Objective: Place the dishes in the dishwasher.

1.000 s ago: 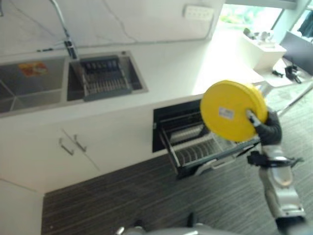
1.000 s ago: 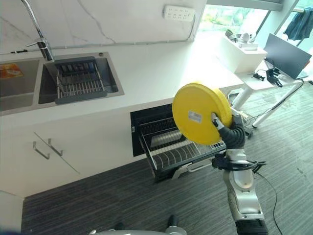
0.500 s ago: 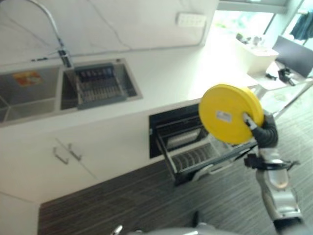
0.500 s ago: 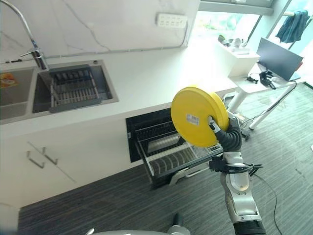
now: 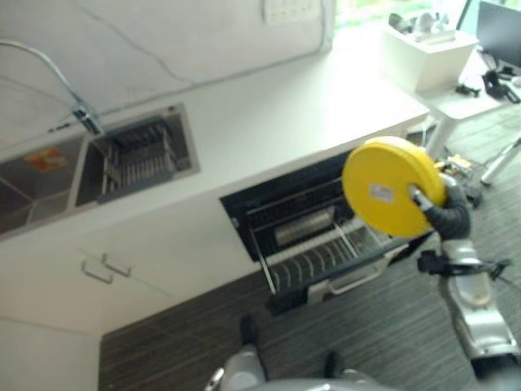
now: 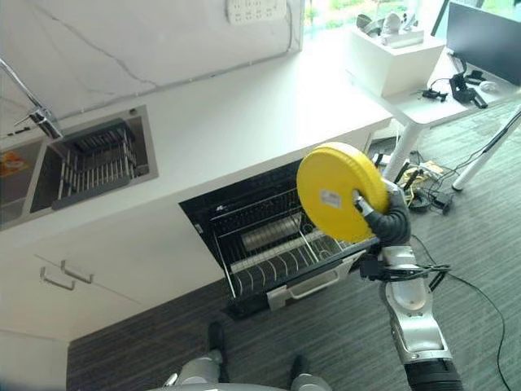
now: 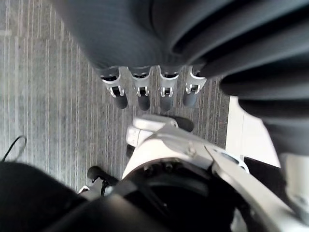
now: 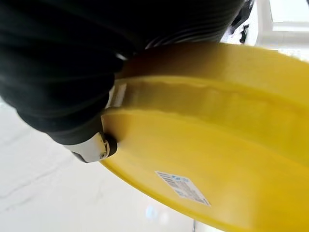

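Gripping yellow plate [image 6: 338, 194] with white label, right robot hand [image 6: 383, 218], above open dishwasher rack [image 6: 285, 252]

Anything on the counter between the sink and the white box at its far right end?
No: in the right eye view the counter is bare from the sink to the white box.

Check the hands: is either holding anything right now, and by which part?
The right hand holds the yellow plate by its lower right rim, thumb on the labelled underside, above the open dishwasher rack. The left hand hangs open, holding nothing.
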